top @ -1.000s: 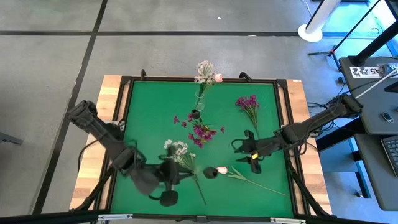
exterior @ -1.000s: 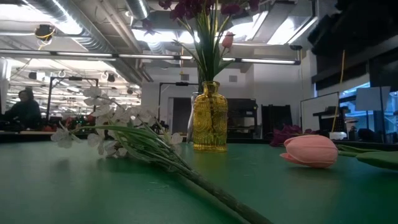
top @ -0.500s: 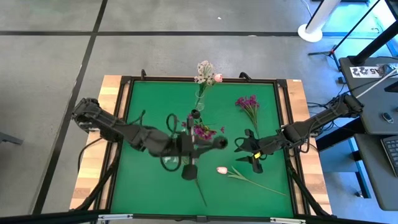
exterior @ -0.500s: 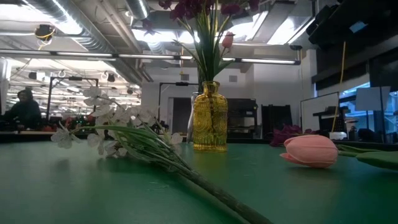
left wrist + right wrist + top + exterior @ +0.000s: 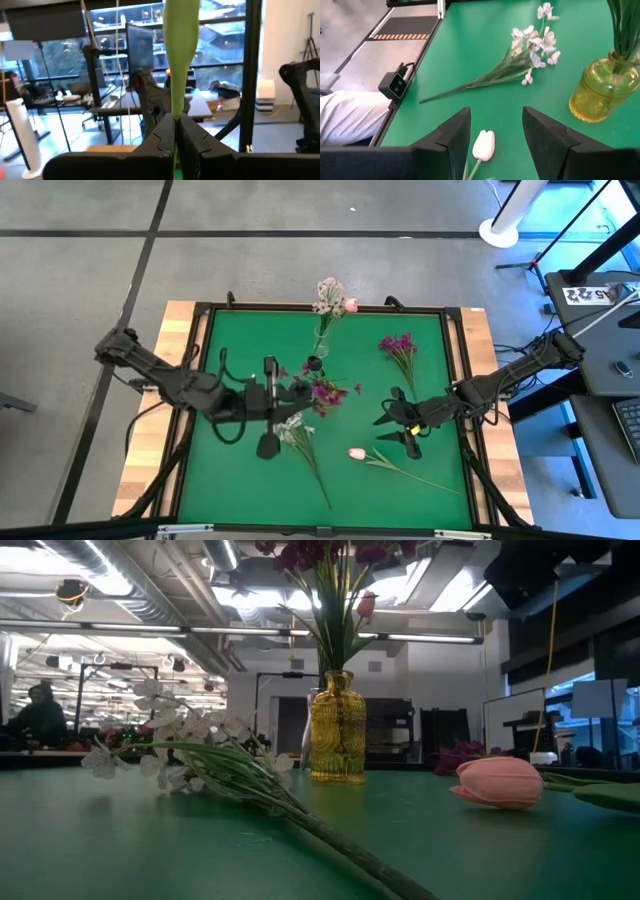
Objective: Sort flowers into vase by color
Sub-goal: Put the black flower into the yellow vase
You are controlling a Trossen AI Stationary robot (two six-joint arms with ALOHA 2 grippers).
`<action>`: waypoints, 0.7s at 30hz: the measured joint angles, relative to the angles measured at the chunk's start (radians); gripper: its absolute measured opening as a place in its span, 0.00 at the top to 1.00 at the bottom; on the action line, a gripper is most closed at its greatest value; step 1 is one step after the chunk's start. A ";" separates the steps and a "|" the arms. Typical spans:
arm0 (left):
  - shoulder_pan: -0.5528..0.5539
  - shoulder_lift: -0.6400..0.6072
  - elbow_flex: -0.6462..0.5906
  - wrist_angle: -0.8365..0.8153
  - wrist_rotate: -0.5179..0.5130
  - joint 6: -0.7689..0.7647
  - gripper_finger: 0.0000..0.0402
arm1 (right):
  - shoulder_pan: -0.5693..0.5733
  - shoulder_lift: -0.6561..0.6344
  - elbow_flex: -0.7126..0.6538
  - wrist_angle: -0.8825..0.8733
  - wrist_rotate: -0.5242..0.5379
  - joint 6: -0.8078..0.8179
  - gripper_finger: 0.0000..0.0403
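My left gripper (image 5: pixel 292 392) (image 5: pixel 176 122) hangs about level over the middle of the green mat, next to the yellow glass vase (image 5: pixel 314 364) (image 5: pixel 338 730), and is shut on a green stem (image 5: pixel 179 60). Which flower the stem belongs to is out of view. Magenta clusters (image 5: pixel 325 392) stand in the vase. A white spray (image 5: pixel 290 425) (image 5: pixel 532 45) and a pink tulip (image 5: pixel 357 453) (image 5: pixel 484 145) lie flat on the mat. My right gripper (image 5: pixel 395 420) (image 5: pixel 495 140) hovers open above the tulip's bud and touches nothing. My left gripper pinches the green stem (image 5: pixel 177 107) between its two shut fingers. The stem sticks up out of the fingertips, clear of the table. Its bloom end lies outside the wrist view, and the high view does not show the stem.
Another magenta flower (image 5: pixel 400 345) lies on the mat at the far right. White and pink blossoms (image 5: pixel 330 295) stand at the far edge. A black frame (image 5: pixel 200 330) borders the mat. A small camera (image 5: pixel 395 85) sits at the near edge. Bare mat lies at the left and the near right.
My left gripper has risen from beside the white spray near the front edge and gone toward the far edge, ending next to the yellow vase. It has tipped up from a forward slant to about level. It has stayed shut. The white spray and the tulip lie as before.
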 joint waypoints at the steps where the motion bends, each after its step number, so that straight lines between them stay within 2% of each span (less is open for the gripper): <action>1: -0.002 -0.017 -0.039 0.039 0.000 -0.001 1.00 | 0.000 0.000 0.000 0.002 -0.001 -0.001 0.56; 6: -0.050 -0.130 -0.220 0.197 0.002 0.003 1.00 | 0.000 0.000 0.000 0.000 -0.009 -0.004 0.56; 12: -0.125 -0.202 -0.425 0.321 -0.129 -0.026 1.00 | 0.000 0.000 0.000 0.015 0.008 -0.042 0.56; 15: -0.145 -0.206 -0.525 0.444 -0.176 -0.030 1.00 | -0.001 0.000 0.000 0.020 0.039 -0.060 0.56; 21: -0.151 -0.189 -0.709 0.709 -0.178 -0.028 1.00 | -0.002 0.000 -0.001 0.020 0.068 -0.074 0.56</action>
